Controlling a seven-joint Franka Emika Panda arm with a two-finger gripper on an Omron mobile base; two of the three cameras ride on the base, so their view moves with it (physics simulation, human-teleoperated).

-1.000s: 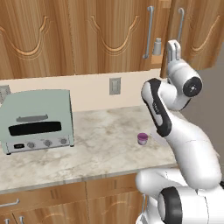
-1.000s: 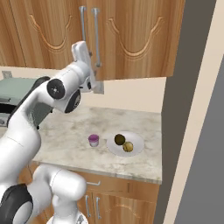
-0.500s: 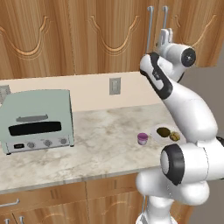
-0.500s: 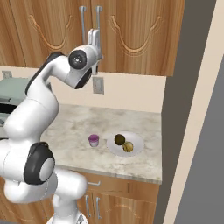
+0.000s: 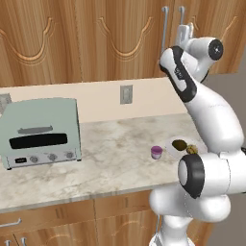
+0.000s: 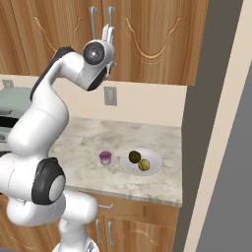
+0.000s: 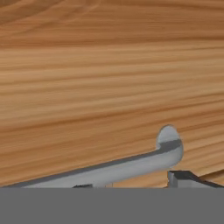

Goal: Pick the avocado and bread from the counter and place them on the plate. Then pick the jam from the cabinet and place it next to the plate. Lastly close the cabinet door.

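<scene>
The cabinet (image 5: 96,43) runs along the far wall in warm brown wood grain with carved arches. Its cabinet door (image 6: 101,39) lies flush with the neighbouring panels, two silver bar handles side by side at the seam. Below it the counter (image 5: 115,153) is beige-grey marbled stone over light wooden drawers. A pale green toaster oven (image 5: 41,132) stands at the counter's left. The white plate (image 6: 152,165) lies to the right, carrying the dark olive avocado (image 6: 134,157) and the tan bread (image 6: 143,165), touching each other. The purple jam (image 6: 105,157) stands just left of the plate, apart from it. The gripper (image 6: 108,34) is up at a bar handle (image 7: 109,168), jaws open; the fingertips are cut off at the hand view's bottom edge.
</scene>
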